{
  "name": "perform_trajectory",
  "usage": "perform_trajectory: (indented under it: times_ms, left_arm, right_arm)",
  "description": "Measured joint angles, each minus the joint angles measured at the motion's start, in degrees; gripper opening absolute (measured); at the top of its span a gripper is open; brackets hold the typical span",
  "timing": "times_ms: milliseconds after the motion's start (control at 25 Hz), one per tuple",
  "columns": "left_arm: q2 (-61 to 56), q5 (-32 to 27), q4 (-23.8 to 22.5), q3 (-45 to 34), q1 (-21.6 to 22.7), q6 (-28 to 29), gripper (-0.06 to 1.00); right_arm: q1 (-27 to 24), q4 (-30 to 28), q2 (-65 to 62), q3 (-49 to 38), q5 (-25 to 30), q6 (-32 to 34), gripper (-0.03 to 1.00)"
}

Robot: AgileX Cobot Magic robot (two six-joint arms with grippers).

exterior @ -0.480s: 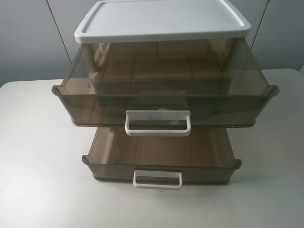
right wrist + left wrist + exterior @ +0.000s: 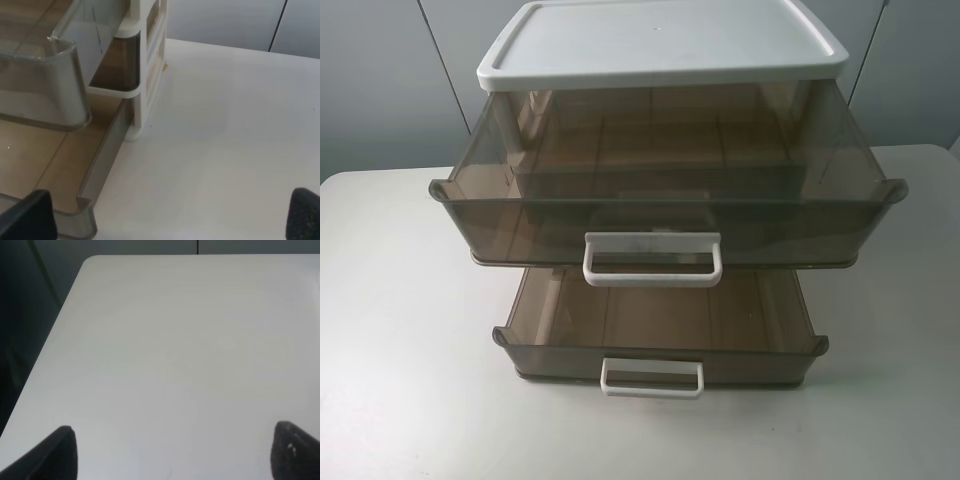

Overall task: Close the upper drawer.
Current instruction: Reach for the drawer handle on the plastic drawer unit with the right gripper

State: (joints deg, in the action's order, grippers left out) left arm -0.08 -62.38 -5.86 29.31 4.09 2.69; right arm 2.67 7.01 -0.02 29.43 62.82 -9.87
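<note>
Upper drawer (image 2: 520, 215) pulled out, seemingly empty, left and right jaws spread apart.

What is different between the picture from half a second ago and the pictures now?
Nothing has visibly changed in the high view. The upper drawer is pulled out as far as before, and the lower drawer under it is open as well. The left hand and the right hand are open and hold nothing.
</note>
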Motion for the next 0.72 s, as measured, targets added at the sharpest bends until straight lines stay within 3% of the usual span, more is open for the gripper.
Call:
perform_trajectory:
  times_ms: [720]
  left_arm:
    - [0.0, 0.0, 0.0, 0.0, 0.0, -0.2, 0.74]
  right_arm:
    - [0.0, 0.0, 0.0, 0.0, 0.0, 0.0, 0.70]
